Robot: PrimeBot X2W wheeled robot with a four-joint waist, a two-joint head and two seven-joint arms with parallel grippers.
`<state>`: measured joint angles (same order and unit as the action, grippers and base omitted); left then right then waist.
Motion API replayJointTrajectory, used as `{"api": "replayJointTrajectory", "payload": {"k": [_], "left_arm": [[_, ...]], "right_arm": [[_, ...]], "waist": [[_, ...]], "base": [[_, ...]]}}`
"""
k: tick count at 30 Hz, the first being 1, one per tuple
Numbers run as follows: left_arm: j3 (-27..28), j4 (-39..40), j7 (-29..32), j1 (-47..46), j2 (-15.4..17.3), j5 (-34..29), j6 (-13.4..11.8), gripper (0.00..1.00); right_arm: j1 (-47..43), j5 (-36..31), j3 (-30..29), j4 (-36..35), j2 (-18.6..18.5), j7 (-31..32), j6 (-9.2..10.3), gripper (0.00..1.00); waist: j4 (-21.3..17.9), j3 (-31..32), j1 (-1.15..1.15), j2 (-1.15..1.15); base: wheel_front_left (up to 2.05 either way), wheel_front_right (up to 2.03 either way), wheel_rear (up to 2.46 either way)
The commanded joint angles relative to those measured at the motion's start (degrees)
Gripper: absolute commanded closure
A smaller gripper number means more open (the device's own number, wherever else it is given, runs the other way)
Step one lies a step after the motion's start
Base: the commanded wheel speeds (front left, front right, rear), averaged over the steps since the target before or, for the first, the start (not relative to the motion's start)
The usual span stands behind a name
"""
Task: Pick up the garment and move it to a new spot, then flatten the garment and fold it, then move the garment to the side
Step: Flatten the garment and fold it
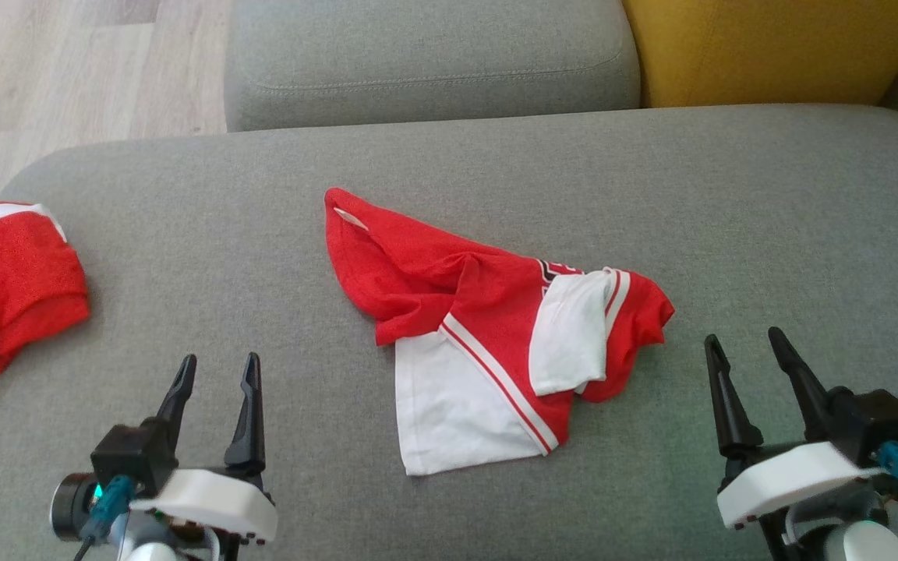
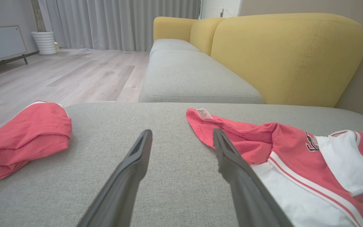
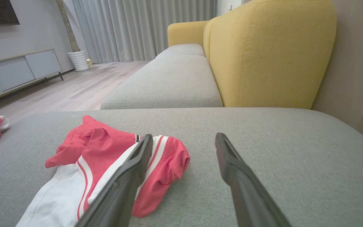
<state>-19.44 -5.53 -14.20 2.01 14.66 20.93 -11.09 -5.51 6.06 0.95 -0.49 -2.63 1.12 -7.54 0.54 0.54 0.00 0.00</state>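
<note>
You are looking down at a broad grey cushion (image 1: 184,234) of a sofa, with a yellow backrest (image 1: 768,47) at the far right and pale wood floor (image 1: 67,62) showing at the far left. Grey curtains (image 2: 121,22) are hanging at the far end of the room.

The garment (image 1: 496,312) is lying crumpled near the middle of the cushion, between your two grippers and a little farther out than their tips. It is red mesh-like cloth with white panels and thin red-and-white stripes along the seams. A white sleeve-like piece is folding over its right part, and a larger white panel is spreading along its near edge.

A small white care label (image 2: 203,114) is sitting at the far-left corner; its print is too small to read. A dark printed mark (image 1: 554,273) is peeking out beside the white piece, mostly hidden in a fold, so you cannot read it.

The garment's long axis is running diagonally, from the pointed far-left corner toward the near right.

Your left gripper (image 1: 220,358) is hovering near-left of the garment with its jaws spread and holding nothing. Your right gripper (image 1: 744,335) is hovering just right of it, jaws likewise spread and empty.

A second red cloth (image 1: 12,288), folded, is resting at the cushion's left edge, well apart.
</note>
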Motion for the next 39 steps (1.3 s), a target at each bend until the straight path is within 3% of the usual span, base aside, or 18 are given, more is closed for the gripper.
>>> {"api": "replayJointTrajectory", "payload": {"k": [1,27,32,39], "left_arm": [[2.25,1.85,-0.20,-2.68,1.50,0.27,-0.01,0.00],[1.00,0.78,-0.12,-4.51,1.75,0.25,-0.20,0.00],[-1.12,-1.00,1.66,-10.57,0.68,0.25,2.21,0.00],[-3.59,-10.21,6.94,-27.64,-2.30,1.10,7.25,0.00]], "right_arm": [[1.47,0.14,0.97,-2.41,-0.25,0.12,0.05,0.00],[1.78,0.44,0.59,-2.76,-0.25,0.03,0.05,0.00],[3.48,0.33,0.51,-3.73,-0.25,-0.14,0.05,0.00],[7.51,-0.03,2.03,-4.47,-0.25,-0.66,0.05,0.00]], "waist": [[0.08,-0.01,0.00,0.00],[0.51,-1.49,0.00,0.00],[0.62,-5.38,0.00,0.00],[-1.39,-13.17,0.00,0.00]], "base": [[0.00,0.00,0.00],[0.00,0.00,0.00],[0.00,0.00,0.00],[0.00,0.00,0.00]]}}
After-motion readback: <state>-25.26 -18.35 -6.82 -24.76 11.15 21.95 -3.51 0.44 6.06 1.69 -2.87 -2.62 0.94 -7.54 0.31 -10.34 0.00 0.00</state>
